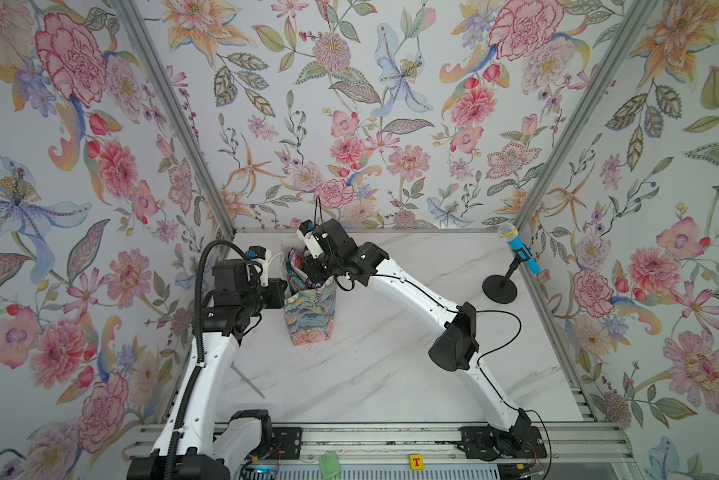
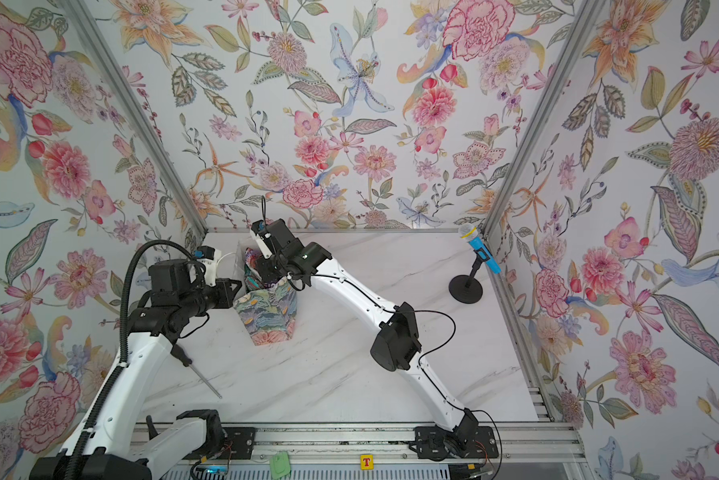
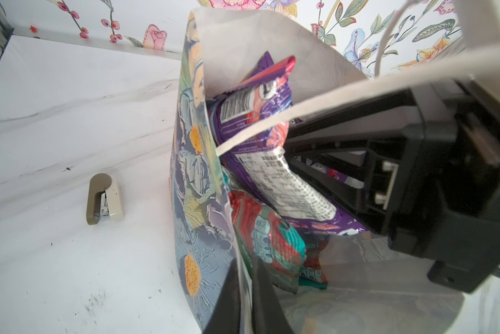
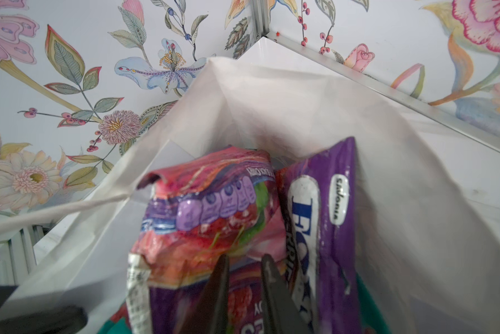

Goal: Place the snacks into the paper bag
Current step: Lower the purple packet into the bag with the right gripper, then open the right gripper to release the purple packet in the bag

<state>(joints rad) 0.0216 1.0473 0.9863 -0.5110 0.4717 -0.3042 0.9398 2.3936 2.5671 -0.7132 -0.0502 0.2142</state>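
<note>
- The paper bag (image 1: 310, 316) is being kept upright on the marble table (image 1: 391, 353), toward its rear left part. The bag's wall on the left arm's side is being pinched just under the rim by the left claw (image 3: 245, 267), whose fingers are pressed shut on either side of the paper.
- The right claw (image 4: 245, 258) is being held down inside the bag's mouth, its fingers slightly apart with nothing seen between the tips. It is being surrounded loosely by the white inner paper.
- A white cord handle (image 3: 271, 123) is being stretched across the mouth, just beside the right claw's fingers.
- Outside the pinched wall, bare tabletop is being left open around the left claw. A beige stapler (image 3: 105, 199) is lying well apart from it.
- A screwdriver (image 2: 201, 376) is lying under the left arm. A blue microphone (image 1: 519, 249) on a black stand is standing at the table's right edge, well apart from the right claw.
- The snacks are being held in the bag, directly beneath the right claw:
  - a purple barcoded pouch (image 3: 254, 115), its crumpled pink-red front just ahead of the right claw's tips
  - a teal-and-red pouch (image 3: 269, 240), nearer the left claw

  - a purple "FOX'S" pouch (image 4: 321, 217), on edge beside the barcoded one
- All the pouches are glossy and creased. The bag is painted outside with blue, green and daisy shapes.
</note>
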